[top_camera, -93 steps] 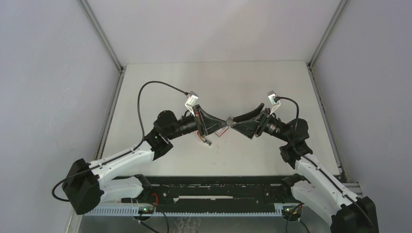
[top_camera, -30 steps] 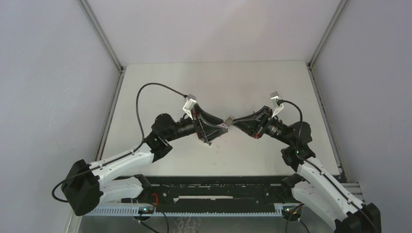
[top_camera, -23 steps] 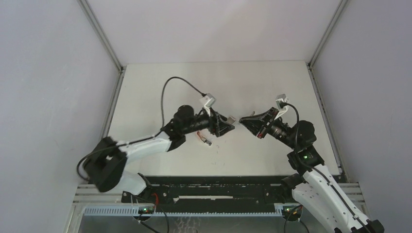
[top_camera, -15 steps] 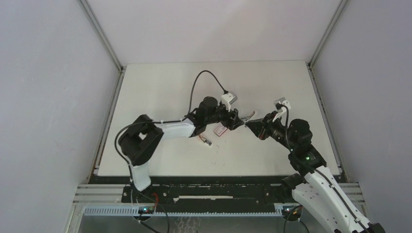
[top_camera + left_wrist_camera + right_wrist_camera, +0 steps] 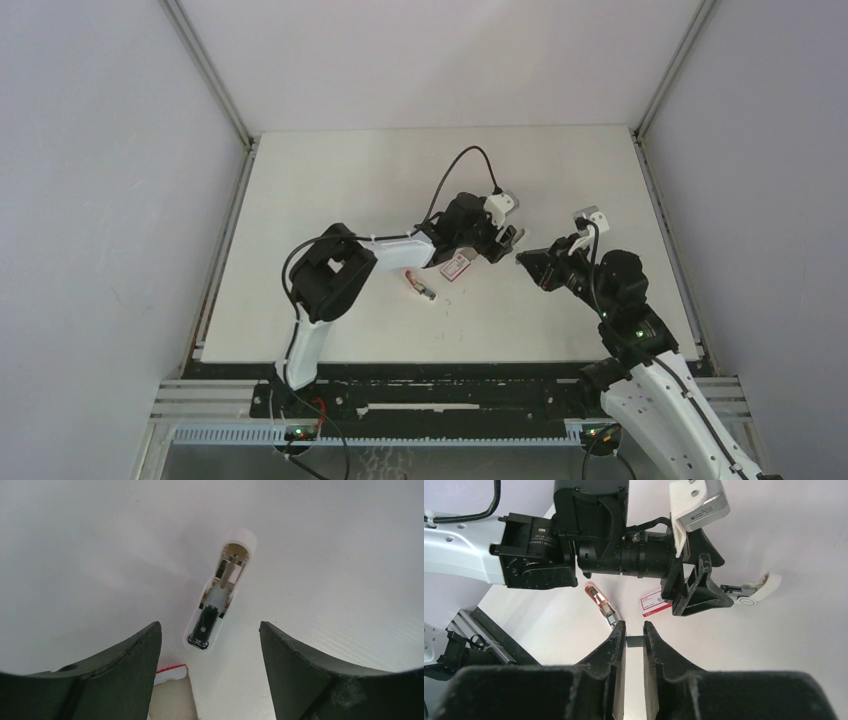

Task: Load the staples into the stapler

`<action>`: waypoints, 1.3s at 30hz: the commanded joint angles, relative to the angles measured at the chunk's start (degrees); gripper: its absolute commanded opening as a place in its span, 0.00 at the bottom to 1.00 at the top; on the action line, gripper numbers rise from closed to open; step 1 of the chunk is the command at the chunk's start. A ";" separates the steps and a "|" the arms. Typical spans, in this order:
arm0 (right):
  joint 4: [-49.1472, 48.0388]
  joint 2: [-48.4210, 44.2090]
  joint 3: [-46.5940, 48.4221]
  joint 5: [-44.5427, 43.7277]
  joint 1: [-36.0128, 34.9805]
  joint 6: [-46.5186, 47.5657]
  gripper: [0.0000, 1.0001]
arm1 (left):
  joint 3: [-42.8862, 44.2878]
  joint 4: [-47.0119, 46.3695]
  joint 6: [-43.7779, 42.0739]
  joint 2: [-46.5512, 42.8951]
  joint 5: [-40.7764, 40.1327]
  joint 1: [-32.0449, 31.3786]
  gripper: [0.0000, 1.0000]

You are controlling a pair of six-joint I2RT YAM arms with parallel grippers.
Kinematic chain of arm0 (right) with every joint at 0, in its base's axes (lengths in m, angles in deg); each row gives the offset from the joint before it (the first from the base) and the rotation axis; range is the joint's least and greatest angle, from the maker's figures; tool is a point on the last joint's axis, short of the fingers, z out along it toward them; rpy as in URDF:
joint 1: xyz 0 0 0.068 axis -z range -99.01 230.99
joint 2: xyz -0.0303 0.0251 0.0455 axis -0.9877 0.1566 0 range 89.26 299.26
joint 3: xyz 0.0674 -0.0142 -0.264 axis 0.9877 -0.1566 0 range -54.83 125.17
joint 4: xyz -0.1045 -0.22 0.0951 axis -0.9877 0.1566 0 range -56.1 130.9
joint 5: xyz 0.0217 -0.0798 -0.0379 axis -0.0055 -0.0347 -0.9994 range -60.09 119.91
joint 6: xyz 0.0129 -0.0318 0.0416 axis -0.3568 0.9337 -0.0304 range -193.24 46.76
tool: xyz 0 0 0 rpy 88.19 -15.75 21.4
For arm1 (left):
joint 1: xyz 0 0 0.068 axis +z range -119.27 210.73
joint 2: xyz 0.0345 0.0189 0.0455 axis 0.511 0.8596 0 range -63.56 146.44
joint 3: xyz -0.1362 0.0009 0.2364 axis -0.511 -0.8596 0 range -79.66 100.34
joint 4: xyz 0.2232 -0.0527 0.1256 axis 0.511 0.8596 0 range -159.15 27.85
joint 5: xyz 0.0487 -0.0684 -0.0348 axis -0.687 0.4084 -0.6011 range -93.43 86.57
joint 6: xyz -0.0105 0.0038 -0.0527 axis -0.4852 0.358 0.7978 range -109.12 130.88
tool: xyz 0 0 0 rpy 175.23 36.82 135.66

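The staples box, pink-red with a white label, lies flat on the table; it also shows under the left arm. The white stapler lies opened up, its metal channel showing, just right of the box. My left gripper hangs open above the stapler, whose near end sits between its fingertips; from above it is at the table's middle. My right gripper is shut on a small grey strip, close to the right of the left gripper.
A small pink-and-copper clip-like thing lies left of the box. The left arm stretches across the table's middle. Grey walls close in the table on three sides.
The left arm has come down low over the stapler, uncovering the box. The right gripper has drawn back to the right, now shut on the grey strip.
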 commanded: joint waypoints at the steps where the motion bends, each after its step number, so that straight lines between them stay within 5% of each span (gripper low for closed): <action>1: -0.78 -1.61 3.31 0.32 0.43 0.26 0.10 | 6.94 5.39 -0.48 1.69 -3.65 -0.67 0.76; 16: -0.72 -3.87 3.76 3.55 0.96 -1.69 0.10 | 9.24 6.88 4.56 5.21 -9.84 -1.85 0.73; 24: -0.46 -4.11 3.70 3.87 0.96 -2.42 0.10 | 7.31 6.40 5.50 5.37 -12.50 -3.25 0.47; 39: 0.58 -4.16 3.65 2.87 1.04 -2.20 0.10 | 0.62 3.32 8.21 0.70 -20.87 -6.26 0.16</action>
